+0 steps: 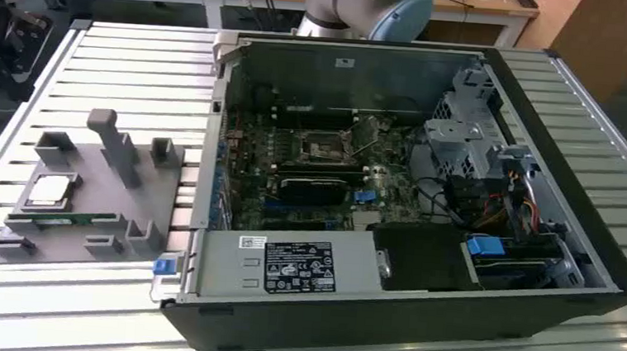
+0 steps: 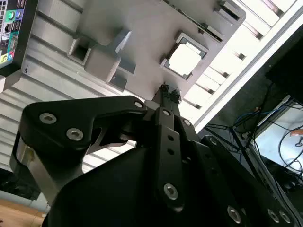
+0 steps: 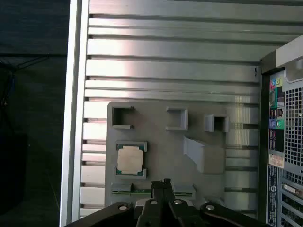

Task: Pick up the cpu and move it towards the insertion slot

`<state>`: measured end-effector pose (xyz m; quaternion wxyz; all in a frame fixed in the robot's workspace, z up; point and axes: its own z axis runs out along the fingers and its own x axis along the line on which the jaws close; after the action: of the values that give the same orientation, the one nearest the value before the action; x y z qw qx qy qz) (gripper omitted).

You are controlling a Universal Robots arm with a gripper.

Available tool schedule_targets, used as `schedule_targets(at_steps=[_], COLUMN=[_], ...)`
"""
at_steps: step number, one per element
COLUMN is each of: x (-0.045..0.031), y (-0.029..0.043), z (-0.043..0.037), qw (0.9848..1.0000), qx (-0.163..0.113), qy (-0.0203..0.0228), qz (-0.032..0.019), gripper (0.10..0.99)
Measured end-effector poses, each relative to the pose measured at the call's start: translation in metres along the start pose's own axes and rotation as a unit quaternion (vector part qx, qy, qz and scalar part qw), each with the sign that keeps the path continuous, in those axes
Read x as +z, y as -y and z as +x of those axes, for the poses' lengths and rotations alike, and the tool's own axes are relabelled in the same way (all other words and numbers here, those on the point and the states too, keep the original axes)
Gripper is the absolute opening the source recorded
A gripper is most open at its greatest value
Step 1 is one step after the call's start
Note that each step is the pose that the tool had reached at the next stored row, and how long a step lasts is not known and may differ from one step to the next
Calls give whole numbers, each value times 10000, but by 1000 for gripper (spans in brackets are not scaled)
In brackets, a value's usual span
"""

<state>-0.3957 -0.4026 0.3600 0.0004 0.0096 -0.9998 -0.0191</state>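
One slatted table (image 1: pixel 134 55) carries everything you have to work with. The open case (image 1: pixel 392 313) lies on its side across the middle of the frame and the exterior view's right, board facing up. The grey tray (image 1: pixel 151 210) sits beside it, low on the exterior view's left and just clear of the case wall.

Your gripper (image 3: pixel 165 183) hangs above that tray. Its fingertips look drawn together, and they have hold of nothing. The slot (image 1: pixel 323 150) is inside the case, a little above the centre of the exterior frame: a square metal frame with a dark middle. Smallest is the cpu (image 1: pixel 50 191). It lies flat in its pocket on the tray, silver face up and untouched, at the left-centre of the exterior frame.

By my judgement, your pick turns on one offset. In the first wrist view the fingertips are over the green stick (image 3: pixel 120 188) at the tray's edge, not over the cpu (image 3: pixel 130 159). The cpu lies near, one pocket further in and off to one side of the finger line. It is square, so you have no long axis to match; its edges run parallel to the tray's. From the cpu, the slot lies toward the exterior view's right and slightly higher in the frame, beyond the case wall.
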Motion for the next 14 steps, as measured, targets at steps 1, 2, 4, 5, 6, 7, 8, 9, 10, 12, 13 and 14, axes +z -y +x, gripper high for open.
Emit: schedule_targets(at_steps=[1, 2, 4, 5, 6, 7, 8, 9, 10, 12, 13, 14], x=[0, 0, 0, 0, -1, -1, -1, -1, 0, 0, 0, 0], y=[0, 0, 0, 0, 0, 0, 0, 0, 0, -1, -1, -1], z=[0, 0, 0, 0, 1, 1, 2, 6, 12, 25, 32, 39], qw=[10000, 10000, 10000, 10000, 10000, 10000, 10000, 10000, 10000, 10000, 10000, 10000], qx=[0, 0, 0, 0, 0, 0, 0, 0, 1, 0, 0, 0], qy=[0, 0, 0, 0, -1, -1, -1, 0, 0, 0, 0, 0], qz=[0, 0, 0, 0, 0, 0, 0, 0, 0, 0, 0, 0], gripper=[106, 106, 106, 106, 106, 106, 106, 106, 106, 106, 106, 106])
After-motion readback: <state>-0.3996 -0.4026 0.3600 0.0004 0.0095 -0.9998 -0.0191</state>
